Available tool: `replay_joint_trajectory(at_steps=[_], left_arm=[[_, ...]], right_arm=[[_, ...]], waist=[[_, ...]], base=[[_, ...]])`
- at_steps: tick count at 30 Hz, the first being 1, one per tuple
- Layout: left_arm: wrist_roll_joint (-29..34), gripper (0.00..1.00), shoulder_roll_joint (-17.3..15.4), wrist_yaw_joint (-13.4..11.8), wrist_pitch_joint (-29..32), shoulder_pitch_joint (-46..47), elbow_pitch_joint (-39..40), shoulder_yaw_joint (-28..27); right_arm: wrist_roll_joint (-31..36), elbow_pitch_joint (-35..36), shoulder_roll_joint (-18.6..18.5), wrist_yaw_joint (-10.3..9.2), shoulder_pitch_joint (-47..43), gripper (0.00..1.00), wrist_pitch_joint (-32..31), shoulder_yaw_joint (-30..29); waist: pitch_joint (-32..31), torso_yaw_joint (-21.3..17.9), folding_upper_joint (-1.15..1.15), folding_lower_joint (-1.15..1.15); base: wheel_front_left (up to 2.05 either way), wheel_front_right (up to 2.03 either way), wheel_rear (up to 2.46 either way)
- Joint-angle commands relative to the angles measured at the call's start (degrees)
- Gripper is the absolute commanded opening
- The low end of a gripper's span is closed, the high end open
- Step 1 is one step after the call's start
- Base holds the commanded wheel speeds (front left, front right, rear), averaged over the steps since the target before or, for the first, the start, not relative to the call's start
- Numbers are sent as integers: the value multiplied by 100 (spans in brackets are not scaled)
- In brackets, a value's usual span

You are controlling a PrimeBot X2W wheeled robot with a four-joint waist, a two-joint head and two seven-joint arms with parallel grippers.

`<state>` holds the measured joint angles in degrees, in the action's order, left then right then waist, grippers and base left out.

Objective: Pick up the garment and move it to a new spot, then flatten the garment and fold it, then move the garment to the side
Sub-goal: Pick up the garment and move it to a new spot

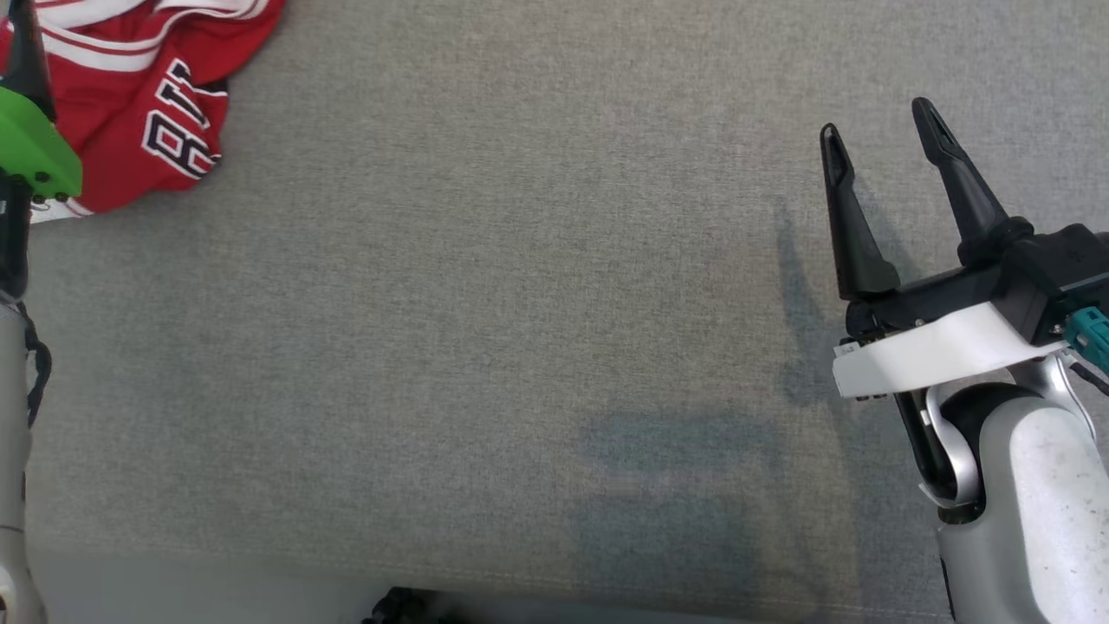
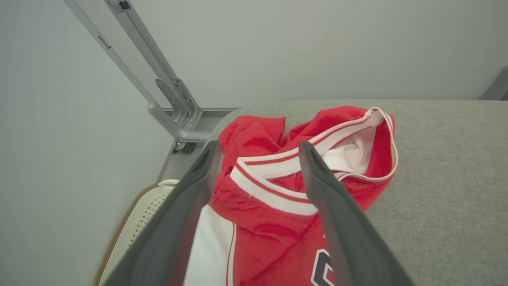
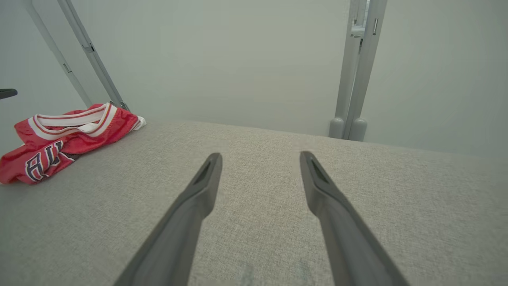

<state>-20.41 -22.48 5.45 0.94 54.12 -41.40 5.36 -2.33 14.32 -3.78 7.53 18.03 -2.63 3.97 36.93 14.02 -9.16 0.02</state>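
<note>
Long dark fingers [image 2: 182, 222] of the left gripper [image 2: 258, 149] are spread wide apart, and nothing is gripped between them. They are held over a crumpled red jersey [image 2: 270, 232] with white trim and dark letters, and its white striped neck band [image 2: 274, 167] is seen in the gap between the two fingers. The cloth is not touched by the tips.

The red jersey [image 1: 147, 104] is bunched up at the far left corner of a grey cloth-covered counter [image 1: 520, 303], close to the edge. In the head view it is seen at the top left, partly hidden by a green part [image 1: 35, 147] of the left arm.

The fingers [image 3: 186, 222] of the right gripper [image 3: 260, 157] are spread wide too, and nothing is held by them. They are held above the bare grey cloth on the right side, well apart from the jersey [image 3: 59, 139]. Behind the counter, grey metal bars [image 3: 357, 79] are seen in front of a pale wall [image 3: 218, 59].
</note>
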Motion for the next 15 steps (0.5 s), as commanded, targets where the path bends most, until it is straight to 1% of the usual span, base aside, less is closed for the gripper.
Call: replay_joint_trajectory(at_steps=[1, 3, 9, 15], left_arm=[[75, 100, -79, -32, 39, 145, -164, 26], [147, 100, -188, -37, 81, 297, -429, 91], [171, 100, -421, -131, 138, 587, -1061, 54], [28, 100, -512, -206, 134, 713, -1508, -46]], right_arm=[[44, 51, -15, -7, 75, 100, -12, -4], [65, 87, -26, -8, 75, 100, -19, -7], [69, 133, -47, -8, 72, 100, 13, -28], [62, 113, -38, -8, 116, 100, 20, 11]], waist=[[677, -538, -1, -2], [775, -563, -1, -2], [958, -595, -1, -2], [1062, -612, -1, -2]], base=[[0, 0, 0], [0, 0, 0], [0, 0, 0], [0, 0, 0]])
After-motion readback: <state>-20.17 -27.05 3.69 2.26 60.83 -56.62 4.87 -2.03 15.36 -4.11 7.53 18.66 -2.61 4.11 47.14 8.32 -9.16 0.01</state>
